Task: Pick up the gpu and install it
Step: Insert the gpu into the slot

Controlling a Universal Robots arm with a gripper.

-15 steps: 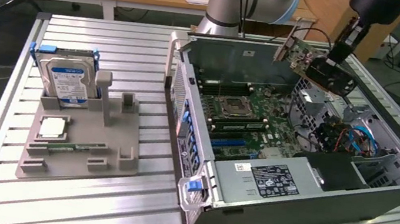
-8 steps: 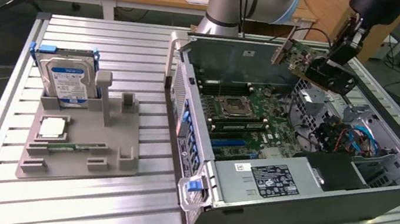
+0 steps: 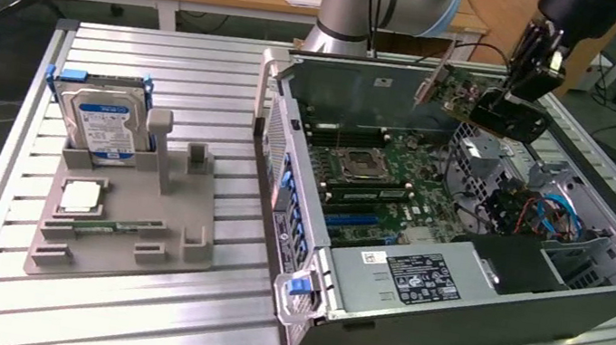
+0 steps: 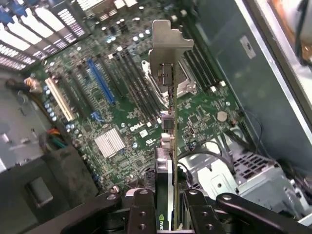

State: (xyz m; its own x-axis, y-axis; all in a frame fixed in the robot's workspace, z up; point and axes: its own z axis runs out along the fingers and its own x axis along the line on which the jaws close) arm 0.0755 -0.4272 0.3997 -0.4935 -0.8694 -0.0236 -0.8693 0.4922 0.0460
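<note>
Claw (image 4: 168,214) clenched on gpu (image 4: 168,58), bracket end farthest from claw. Transport step: card hangs over motherboard (image 4: 122,97), beneath claw. Seating likely demands card edge squared with slot, bracket toward case rear.

One gpu (image 3: 461,90), one gripper (image 3: 513,95), one case (image 3: 432,324), one hard drive (image 3: 106,122), one memory stick (image 3: 117,224), one holder (image 3: 174,208).
</note>
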